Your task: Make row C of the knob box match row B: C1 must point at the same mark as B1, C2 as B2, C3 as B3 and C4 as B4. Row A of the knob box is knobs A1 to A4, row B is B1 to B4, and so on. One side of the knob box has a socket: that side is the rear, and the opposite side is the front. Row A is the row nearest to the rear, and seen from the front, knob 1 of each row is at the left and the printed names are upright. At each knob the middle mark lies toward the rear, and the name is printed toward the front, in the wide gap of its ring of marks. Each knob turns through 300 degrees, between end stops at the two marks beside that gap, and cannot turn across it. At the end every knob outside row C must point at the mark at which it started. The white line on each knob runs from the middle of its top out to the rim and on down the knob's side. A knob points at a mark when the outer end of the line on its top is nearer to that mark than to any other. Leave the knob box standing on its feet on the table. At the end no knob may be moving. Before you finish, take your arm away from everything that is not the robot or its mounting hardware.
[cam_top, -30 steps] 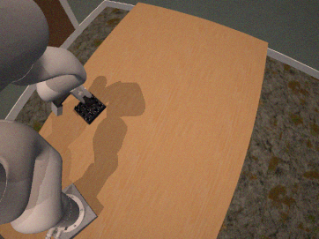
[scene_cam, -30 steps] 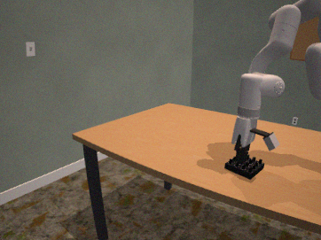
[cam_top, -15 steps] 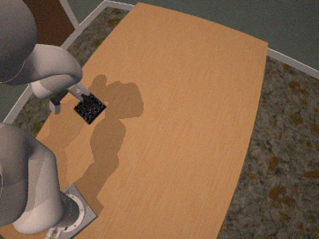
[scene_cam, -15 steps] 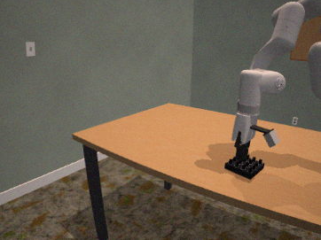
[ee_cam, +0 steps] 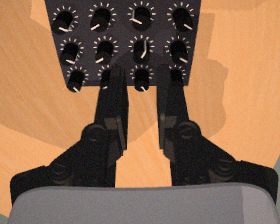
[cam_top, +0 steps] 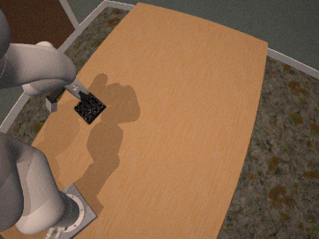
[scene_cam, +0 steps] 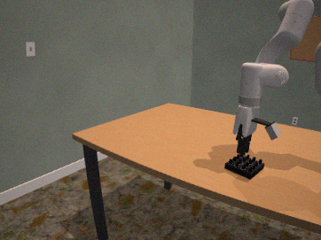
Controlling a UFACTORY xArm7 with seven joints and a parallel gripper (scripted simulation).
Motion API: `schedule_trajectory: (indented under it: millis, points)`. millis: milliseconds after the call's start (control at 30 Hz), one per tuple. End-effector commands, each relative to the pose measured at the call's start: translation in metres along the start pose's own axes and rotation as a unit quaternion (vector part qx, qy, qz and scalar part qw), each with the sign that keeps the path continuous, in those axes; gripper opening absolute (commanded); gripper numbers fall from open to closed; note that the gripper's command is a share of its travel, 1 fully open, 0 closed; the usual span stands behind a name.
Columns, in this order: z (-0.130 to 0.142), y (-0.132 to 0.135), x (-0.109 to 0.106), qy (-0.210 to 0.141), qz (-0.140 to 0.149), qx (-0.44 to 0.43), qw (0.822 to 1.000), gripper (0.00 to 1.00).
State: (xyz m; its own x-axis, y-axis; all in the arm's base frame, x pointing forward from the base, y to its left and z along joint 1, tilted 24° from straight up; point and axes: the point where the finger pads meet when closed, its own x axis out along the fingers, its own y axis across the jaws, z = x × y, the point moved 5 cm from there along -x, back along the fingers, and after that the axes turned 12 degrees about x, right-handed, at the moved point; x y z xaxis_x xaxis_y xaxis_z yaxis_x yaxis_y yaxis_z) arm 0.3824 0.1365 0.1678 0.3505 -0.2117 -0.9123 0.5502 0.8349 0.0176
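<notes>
The black knob box (cam_top: 90,120) (scene_cam: 250,174) (ee_cam: 193,12) stands on the table; the wrist view shows rows B, C and D, with row A out of frame. B1 (ee_cam: 63,22) and C1 (ee_cam: 70,54) point right and down in that view, B2 (ee_cam: 101,19) and C2 (ee_cam: 104,51) left and down, B4 (ee_cam: 182,19) and C4 (ee_cam: 178,51) right and down. B3 (ee_cam: 141,18) points left, while C3 (ee_cam: 142,51) points up and slightly right. My gripper (scene_cam: 242,152) (ee_cam: 141,83) is partly open and empty above the box, its fingertips either side of the third column, partly hiding D2 and D4.
The wooden table (cam_top: 189,115) (scene_cam: 155,134) carries the box and the arm's base plate (cam_top: 92,215). The arm's shadow falls across the table around the box. A grey wrist camera (cam_top: 51,105) (scene_cam: 273,130) juts out beside the gripper.
</notes>
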Motion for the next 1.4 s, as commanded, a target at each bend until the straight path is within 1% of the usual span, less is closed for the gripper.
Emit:
schedule_trajectory:
  millis: [0, 400, 500, 633, 867, 933, 967, 1000, 1067, 1167, 1367]
  points:
    - [0.000, 0.001, -0.001, 0.000, 0.003, -0.001, 1.000, 0.19]
    - [0.001, 0.000, -0.002, -0.001, 0.001, 0.018, 1.000, 0.19]
    - [0.003, -0.001, -0.003, -0.002, -0.001, 0.057, 0.998, 0.19]
    - [0.005, -0.002, -0.006, -0.005, -0.005, 0.131, 0.991, 0.19]
    - [0.009, -0.005, -0.009, -0.010, -0.010, 0.243, 0.970, 0.19]
    - [0.009, -0.005, -0.009, -0.010, -0.010, 0.243, 0.970, 0.19]
    - [0.010, -0.006, -0.011, -0.011, -0.011, 0.281, 0.959, 0.19]
    - [0.010, -0.006, -0.011, -0.012, -0.012, 0.300, 0.954, 0.19]
    - [0.010, -0.007, -0.012, -0.013, -0.012, 0.324, 0.946, 0.19]
    - [0.011, -0.008, -0.013, -0.015, -0.013, 0.371, 0.928, 0.19]
    - [0.013, -0.009, -0.016, -0.018, -0.014, 0.460, 0.888, 0.19]
